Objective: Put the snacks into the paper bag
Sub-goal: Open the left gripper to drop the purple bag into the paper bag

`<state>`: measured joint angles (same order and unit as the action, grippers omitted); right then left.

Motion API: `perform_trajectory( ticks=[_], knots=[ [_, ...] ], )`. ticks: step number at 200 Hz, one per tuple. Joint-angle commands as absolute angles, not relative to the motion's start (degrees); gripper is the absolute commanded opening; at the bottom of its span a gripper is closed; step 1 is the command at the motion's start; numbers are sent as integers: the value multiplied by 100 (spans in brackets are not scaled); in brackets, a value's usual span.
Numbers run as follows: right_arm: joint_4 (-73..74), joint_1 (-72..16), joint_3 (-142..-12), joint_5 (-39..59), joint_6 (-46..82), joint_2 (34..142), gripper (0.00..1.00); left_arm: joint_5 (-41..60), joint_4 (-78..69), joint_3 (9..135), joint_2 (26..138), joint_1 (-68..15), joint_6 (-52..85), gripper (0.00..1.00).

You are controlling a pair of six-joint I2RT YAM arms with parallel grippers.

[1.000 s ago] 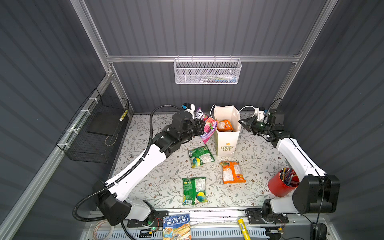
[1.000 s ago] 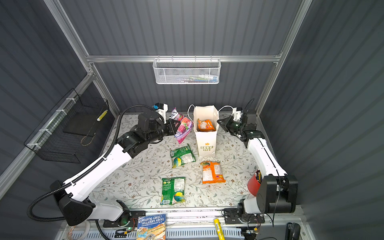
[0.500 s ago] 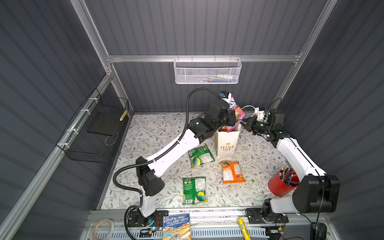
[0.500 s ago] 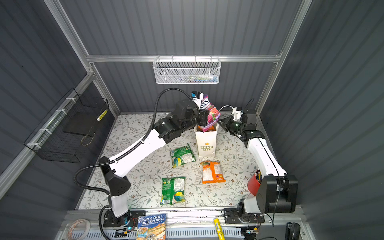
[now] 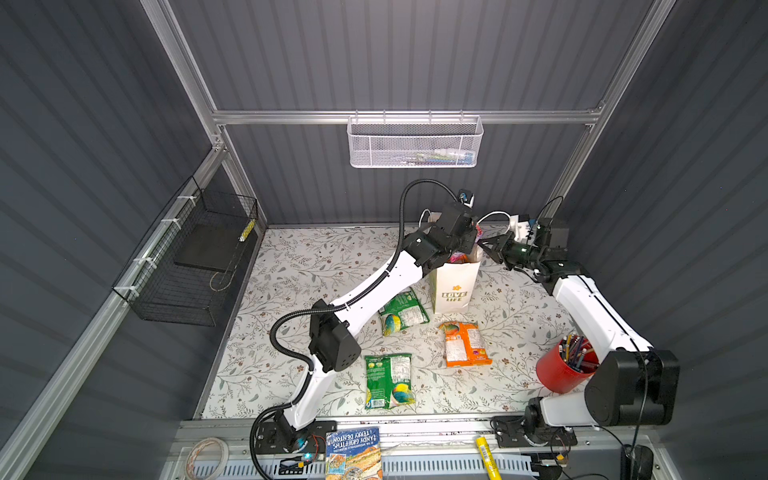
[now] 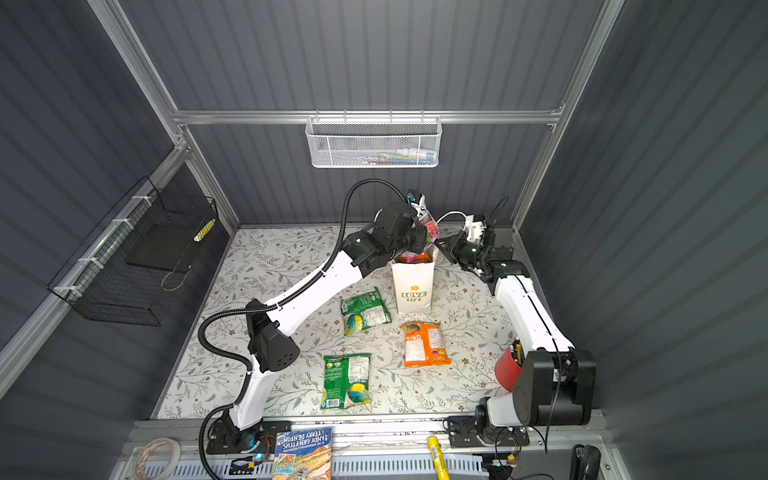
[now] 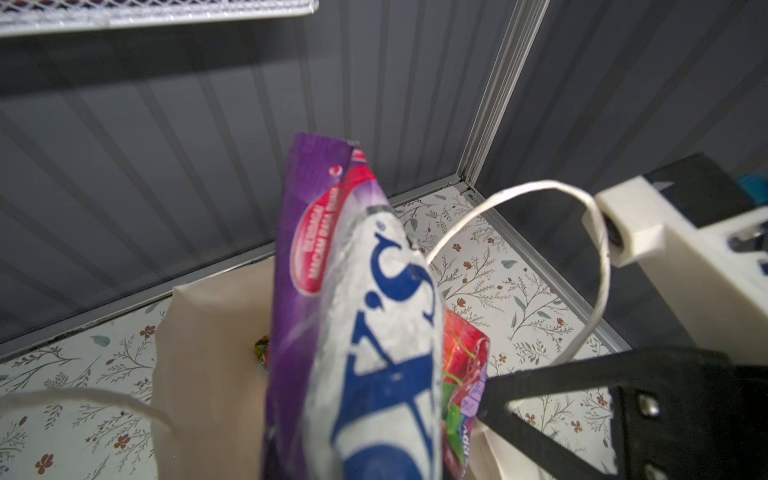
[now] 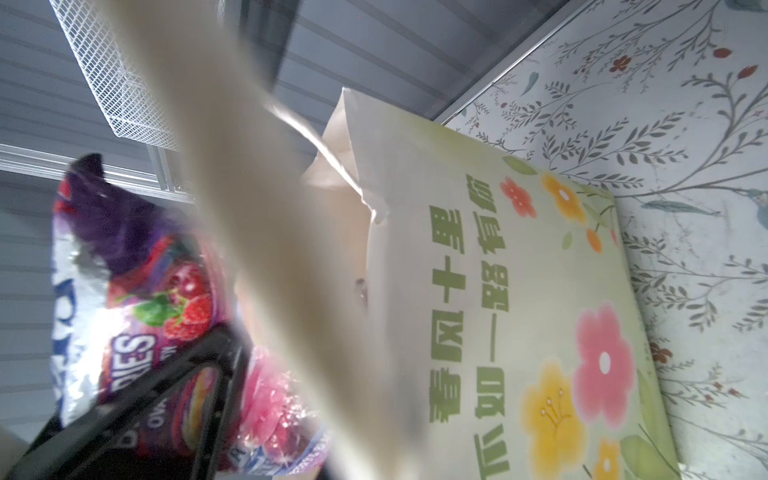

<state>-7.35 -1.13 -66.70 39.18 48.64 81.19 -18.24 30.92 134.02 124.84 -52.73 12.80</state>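
Grey ribbed walls enclose a flower-patterned worktop point(image 5: 291, 266). Near its back edge, right of the middle, the paper bag point(image 5: 455, 286) is stood upright with its mouth open. Its right-hand rim appears to be pinched by the closed right gripper point(image 5: 492, 245), judged to be so placed that the mouth is kept spread and the bag steadied. Over the mouth the purple packet point(image 7: 365, 316) is clamped on end in the left gripper point(image 6: 422, 240), presumably so that it drops straight in on release. It is shown as a crinkled foil pouch, purple and silver, with large blue lettering and printed berries. Other packets point(image 6: 415, 257) are seen inside the bag. One green packet point(image 5: 401, 311), a second green packet point(image 5: 388, 380) and an orange packet point(image 5: 463, 343) are left flat between the bag and the front edge.
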Motion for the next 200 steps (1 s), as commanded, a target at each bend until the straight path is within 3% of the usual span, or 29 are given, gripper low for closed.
perform_trajectory(
  ticks=[1, 48, 75, 122, 177, 200],
  knots=[
    [-324, -141, -6753, 4116, 4833, 7981, 0, -1421, 3298, 13105, 12265, -5291, 1221, 7],
    [-309, -141, -6756, 4134, 4843, 7964, 0, -958, 3716, 12980, 12262, -5293, 1400, 9],
    [-319, -141, -6759, 4149, 4843, 7946, 0, -477, 3865, 13119, 12361, -5291, 1483, 16],
    [-330, -141, -6733, 4146, 4842, 7884, 0, -825, 4212, 13698, 12615, -5291, 1478, 46],
    [-320, -141, -6709, 4137, 4852, 7877, 0, -1387, 3869, 13526, 12117, -5283, 1606, 66],
    [-325, -141, -6718, 4161, 4860, 7836, 0, -1466, 3865, 13281, 11851, -5287, 1664, 84]
  ],
)
